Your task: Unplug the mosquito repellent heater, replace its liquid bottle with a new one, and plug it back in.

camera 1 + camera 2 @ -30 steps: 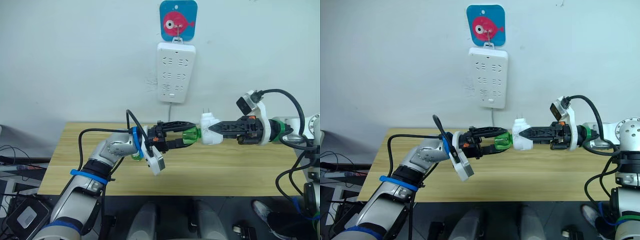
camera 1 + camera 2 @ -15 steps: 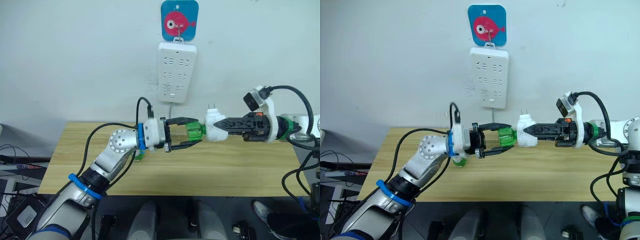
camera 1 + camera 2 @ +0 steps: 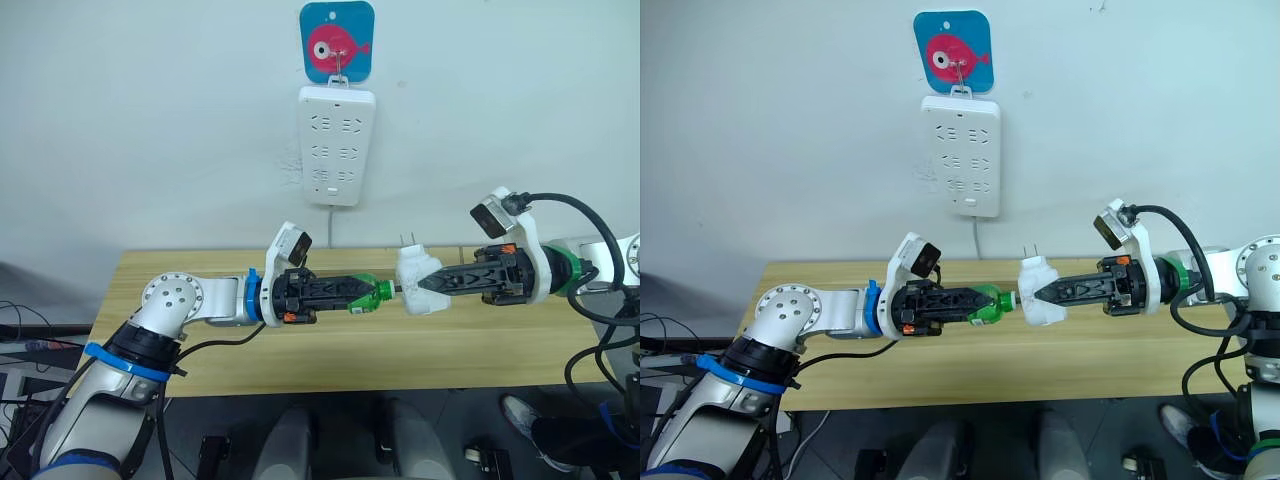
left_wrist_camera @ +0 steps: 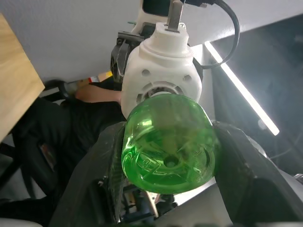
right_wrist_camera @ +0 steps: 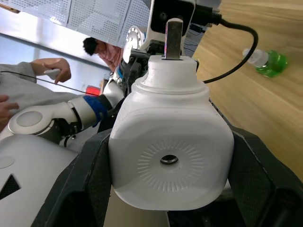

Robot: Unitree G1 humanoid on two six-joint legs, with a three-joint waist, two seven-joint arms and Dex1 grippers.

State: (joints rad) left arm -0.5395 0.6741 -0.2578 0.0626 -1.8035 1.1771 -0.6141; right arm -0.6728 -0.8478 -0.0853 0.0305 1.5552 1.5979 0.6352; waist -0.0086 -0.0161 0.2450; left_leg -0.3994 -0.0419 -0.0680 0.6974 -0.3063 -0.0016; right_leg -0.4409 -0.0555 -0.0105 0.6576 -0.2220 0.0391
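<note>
My right claw (image 3: pixel 428 284) pinches the mosquito repellent heater (image 3: pixel 417 279) in the air above the surface (image 3: pixel 480 345), prongs pointing up. My left claw (image 3: pixel 368 294) pinches the green liquid bottle (image 3: pixel 364 297), its neck meeting the heater's underside. A second green bottle (image 5: pixel 268 62) lies on the surface. The power strip (image 3: pixel 335 145) hangs on the wall above the far edge.

**Silver Arms, Black Fingers**

Both arms wore silver-grey shells with white wrist housings. The left arm (image 3: pixel 190 305) carried blue bands, the right arm (image 3: pixel 590 265) a green ring. Black cables looped along each; slim black fingers (image 3: pixel 330 291) tipped them.
</note>
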